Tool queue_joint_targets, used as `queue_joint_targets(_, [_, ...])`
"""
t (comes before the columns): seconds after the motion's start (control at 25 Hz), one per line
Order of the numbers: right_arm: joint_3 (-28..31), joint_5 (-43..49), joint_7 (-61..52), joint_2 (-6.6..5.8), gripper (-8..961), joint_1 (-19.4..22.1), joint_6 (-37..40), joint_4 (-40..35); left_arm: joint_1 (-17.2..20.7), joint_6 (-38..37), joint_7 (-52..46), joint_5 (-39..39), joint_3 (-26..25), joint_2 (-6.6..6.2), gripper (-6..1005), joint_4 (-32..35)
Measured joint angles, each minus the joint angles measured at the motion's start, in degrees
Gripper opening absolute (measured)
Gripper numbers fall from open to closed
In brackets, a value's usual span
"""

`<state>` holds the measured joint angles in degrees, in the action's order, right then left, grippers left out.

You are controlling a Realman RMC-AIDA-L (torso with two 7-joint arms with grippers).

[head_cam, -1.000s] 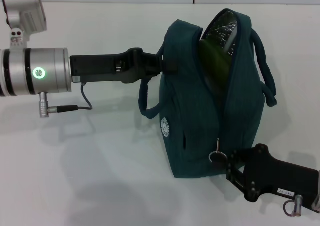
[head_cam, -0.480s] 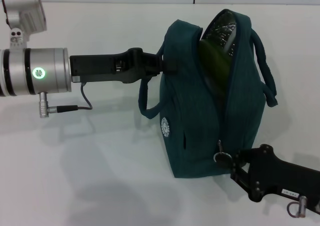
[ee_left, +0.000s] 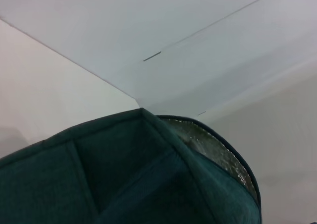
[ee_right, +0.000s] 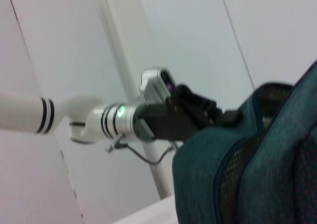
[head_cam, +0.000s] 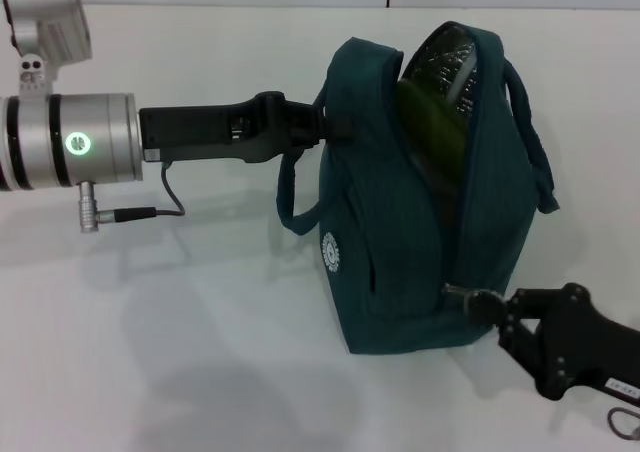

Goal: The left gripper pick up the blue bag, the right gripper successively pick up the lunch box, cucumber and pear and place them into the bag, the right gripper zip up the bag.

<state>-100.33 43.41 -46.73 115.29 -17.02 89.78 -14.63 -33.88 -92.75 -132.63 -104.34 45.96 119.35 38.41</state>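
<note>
The blue bag (head_cam: 390, 242) stands upright on the white table, its top open along the zip. The cucumber (head_cam: 435, 132) sticks up inside against the foil lining (head_cam: 450, 62). My left gripper (head_cam: 338, 127) is shut on the bag's upper left side. The left wrist view shows that top edge (ee_left: 124, 184). My right gripper (head_cam: 475, 300) is low at the bag's near right corner, shut on the metal zip pull (head_cam: 455, 292). The right wrist view shows the bag (ee_right: 247, 169) and the left gripper (ee_right: 198, 112). The lunch box and the pear are hidden.
The table (head_cam: 200, 322) is bare white on the left and in front of the bag. One bag handle (head_cam: 290, 197) hangs below the left gripper, the other (head_cam: 530, 142) on the right side. A cable (head_cam: 150, 212) loops under the left wrist.
My right gripper has moved to the right and higher. The zip pull ring, which hung loose before, is now pinched at its fingertips. The left arm has not moved.
</note>
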Motion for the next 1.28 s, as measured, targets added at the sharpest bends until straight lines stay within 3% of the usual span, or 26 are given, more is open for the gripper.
queue_joint_targets(0.84, [2.5, -2.8, 1.3, 0.18, 10, -1.2, 4.2, -0.5, 0.1, 0.1, 2.4, 0.5, 0.0, 0.01, 87, -0.7])
queue_joint_targets(1.28, [2.5, -2.9, 1.2, 0.30, 10, -1.6, 4.1, -1.0, 2.4, -0.3, 9.5, 6.6, 0.5, 0.14, 88, -1.6])
